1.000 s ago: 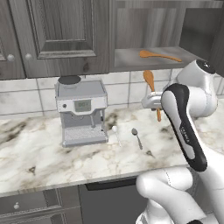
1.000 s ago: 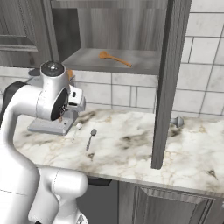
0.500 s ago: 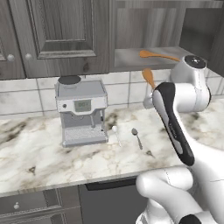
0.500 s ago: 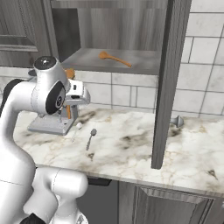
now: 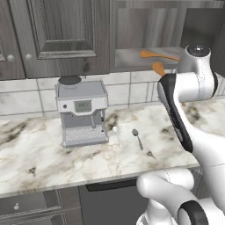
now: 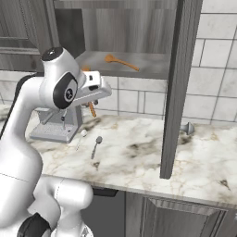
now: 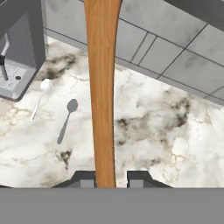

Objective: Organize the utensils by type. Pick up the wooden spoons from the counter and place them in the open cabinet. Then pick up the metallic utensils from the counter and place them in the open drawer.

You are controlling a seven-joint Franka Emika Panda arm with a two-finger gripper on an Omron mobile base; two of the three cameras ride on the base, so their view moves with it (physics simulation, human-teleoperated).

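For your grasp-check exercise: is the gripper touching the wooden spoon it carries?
Touching. In the hand view, the gripper has its left fingertip against the wooden spoon handle, with a gap visible between the handle and the right fingertip.

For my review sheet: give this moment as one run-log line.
gripper: shut on wooden spoon, raised | open cabinet: one spoon on shelf | counter: two silvery spoons

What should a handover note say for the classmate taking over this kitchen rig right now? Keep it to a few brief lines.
Gripper: shut on the second wooden spoon, held above the counter.
First wooden spoon: already on the open cabinet's shelf.
Pale silvery spoon and darker silvery spoon: lying on the counter beside the coffee machine.
Done: one wooden spoon stored.
Left: place the held spoon in the cabinet, then move both metal spoons to the open drawer.
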